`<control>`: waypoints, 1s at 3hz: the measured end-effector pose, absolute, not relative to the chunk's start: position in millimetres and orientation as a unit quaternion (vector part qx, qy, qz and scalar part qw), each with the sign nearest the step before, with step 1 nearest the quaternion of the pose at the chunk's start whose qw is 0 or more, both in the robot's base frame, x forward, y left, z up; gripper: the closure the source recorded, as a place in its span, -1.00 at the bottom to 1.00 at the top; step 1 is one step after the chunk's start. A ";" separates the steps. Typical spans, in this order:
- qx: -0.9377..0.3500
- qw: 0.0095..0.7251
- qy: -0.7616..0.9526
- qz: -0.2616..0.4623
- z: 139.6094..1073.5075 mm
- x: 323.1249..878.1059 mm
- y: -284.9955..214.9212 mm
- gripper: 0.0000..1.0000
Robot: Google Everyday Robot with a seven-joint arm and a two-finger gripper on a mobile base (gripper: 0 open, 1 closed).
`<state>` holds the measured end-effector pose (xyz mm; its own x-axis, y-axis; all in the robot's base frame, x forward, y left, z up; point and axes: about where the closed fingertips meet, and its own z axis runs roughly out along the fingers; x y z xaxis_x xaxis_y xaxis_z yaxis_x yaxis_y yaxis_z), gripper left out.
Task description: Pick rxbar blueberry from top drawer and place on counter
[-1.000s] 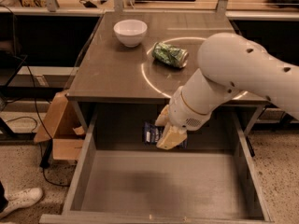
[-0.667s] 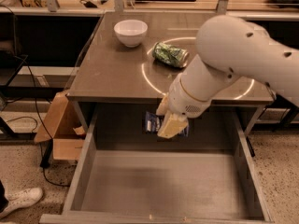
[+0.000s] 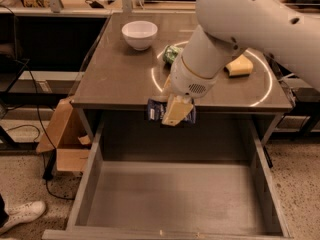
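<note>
The rxbar blueberry (image 3: 155,110), a small dark navy wrapper with white print, is held in my gripper (image 3: 172,112) in the camera view. The gripper is shut on it and hangs in the air just in front of the counter's front edge, above the back of the open top drawer (image 3: 180,199). The drawer's grey flat bottom shows nothing lying on it. The counter (image 3: 120,79) is a grey-brown tabletop with a bright light ring reflected on it. My big white arm reaches down from the upper right and hides part of the counter.
On the counter stand a white bowl (image 3: 139,34), a crushed green can (image 3: 171,54) and a yellow sponge (image 3: 238,66). A cardboard box (image 3: 65,139) sits on the floor left of the drawer. A shoe (image 3: 20,215) shows at the bottom left.
My gripper has lifted the bar up out of the drawer to the height of the counter's front edge. The arm has risen with it.
</note>
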<state>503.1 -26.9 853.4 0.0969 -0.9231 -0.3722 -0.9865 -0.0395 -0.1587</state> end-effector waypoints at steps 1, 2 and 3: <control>-0.730 0.196 0.649 0.087 862.9 536.1 0.2 1.00; -0.756 0.196 0.616 0.101 864.3 566.9 43.9 1.00; -0.756 0.196 0.616 0.101 864.4 567.6 45.1 1.00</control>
<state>567.6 45.1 864.4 0.2205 -0.8919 -0.3948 -0.9713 -0.1639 -0.1723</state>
